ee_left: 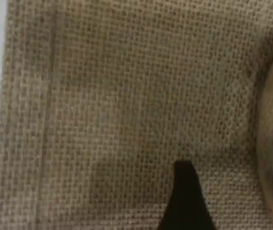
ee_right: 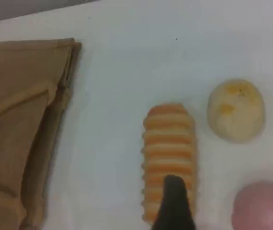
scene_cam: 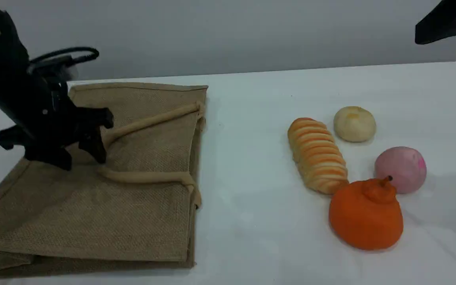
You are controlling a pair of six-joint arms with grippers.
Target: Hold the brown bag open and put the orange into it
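The brown bag (scene_cam: pixel 93 206) lies flat on the left of the table, its mouth and two beige handles (scene_cam: pixel 149 176) facing right. My left gripper (scene_cam: pixel 80 157) hovers open just over the bag's upper left part, beside the handles' loop ends, holding nothing. Its wrist view shows woven jute (ee_left: pixel 127 96) under one dark fingertip (ee_left: pixel 187 196). The orange (scene_cam: pixel 366 215) sits at the front right, stem up. My right arm (scene_cam: pixel 447 21) stays high at the top right corner. One fingertip (ee_right: pixel 174 206) of the right gripper hangs over the striped loaf (ee_right: pixel 169 153), gripping nothing; the orange is outside that view.
The striped loaf (scene_cam: pixel 317 154) lies just left of the orange. Behind the loaf is a pale cream bun (scene_cam: pixel 354 123), and a pink ball (scene_cam: pixel 401 168) touches the orange's far side. White tablecloth (scene_cam: pixel 251 178) separates bag and foods.
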